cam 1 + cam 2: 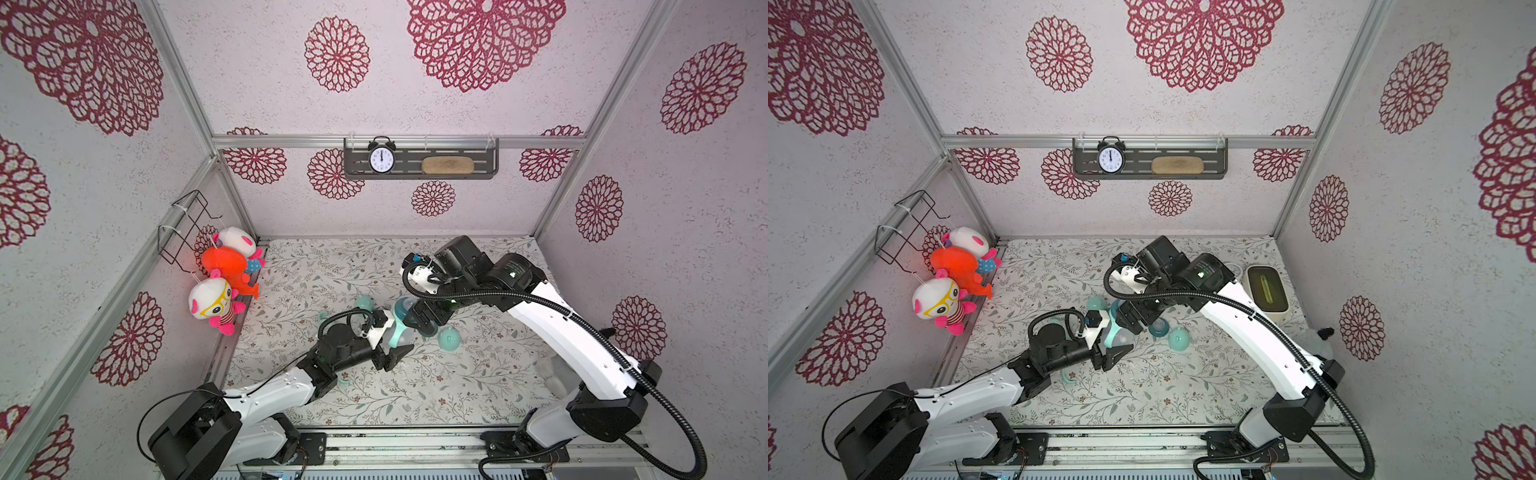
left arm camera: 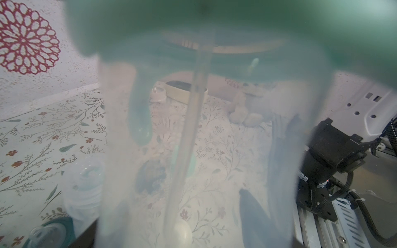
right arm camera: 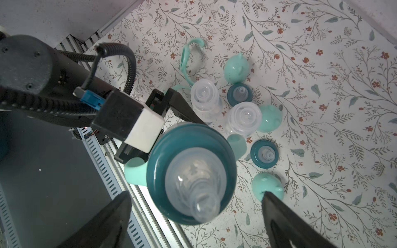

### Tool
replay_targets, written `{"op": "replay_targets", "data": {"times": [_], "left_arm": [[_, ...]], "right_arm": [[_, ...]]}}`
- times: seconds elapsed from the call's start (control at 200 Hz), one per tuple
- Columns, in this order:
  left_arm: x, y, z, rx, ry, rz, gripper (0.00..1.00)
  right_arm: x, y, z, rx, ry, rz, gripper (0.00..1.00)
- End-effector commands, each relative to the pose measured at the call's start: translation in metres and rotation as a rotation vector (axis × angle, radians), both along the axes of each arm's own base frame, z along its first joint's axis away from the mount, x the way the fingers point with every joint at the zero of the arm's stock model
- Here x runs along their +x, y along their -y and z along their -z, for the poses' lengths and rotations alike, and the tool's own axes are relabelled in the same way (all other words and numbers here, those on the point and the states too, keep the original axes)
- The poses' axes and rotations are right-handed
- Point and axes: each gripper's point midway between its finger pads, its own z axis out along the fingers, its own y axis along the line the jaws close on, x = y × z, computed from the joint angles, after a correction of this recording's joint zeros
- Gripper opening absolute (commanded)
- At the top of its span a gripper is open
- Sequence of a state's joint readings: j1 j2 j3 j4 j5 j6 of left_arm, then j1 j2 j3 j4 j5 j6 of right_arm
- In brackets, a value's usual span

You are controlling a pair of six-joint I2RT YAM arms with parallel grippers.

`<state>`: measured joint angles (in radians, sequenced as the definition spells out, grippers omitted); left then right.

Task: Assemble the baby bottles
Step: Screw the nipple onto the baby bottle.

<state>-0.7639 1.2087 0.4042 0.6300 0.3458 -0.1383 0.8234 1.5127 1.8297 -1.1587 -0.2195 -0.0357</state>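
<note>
My left gripper is shut on a baby bottle, a clear body with mint handles and a dark teal collar with its nipple on top. The bottle fills the left wrist view as a blur. My right gripper stands open just above the nipple, a finger on each side, touching nothing. On the mat beside them stand two bare clear bottles. Two loose teal collars, three mint caps and a mint handle lie around them.
A cream box-shaped device and a grey plush sit at the right side of the mat. Plush toys hang on the left wall. A clock stands on the back shelf. Another mint handle lies by the left arm.
</note>
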Motion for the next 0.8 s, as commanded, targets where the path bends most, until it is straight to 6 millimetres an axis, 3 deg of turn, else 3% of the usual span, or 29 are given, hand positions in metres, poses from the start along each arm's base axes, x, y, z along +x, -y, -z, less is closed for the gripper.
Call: {"op": "replay_targets", "data": {"times": [0.0,0.796], "left_arm": [[0.0,0.004,-0.017,-0.027,0.055,0.003,0.0],[-0.001,0.006,-0.024,-0.024,0.08,-0.006,0.0]], "right_arm": [[0.001,-0.009,-0.007,0.038,0.023,-0.036,0.96],[0.005,-0.013,0.001,0.126,-0.063,-0.042,0.9]]}}
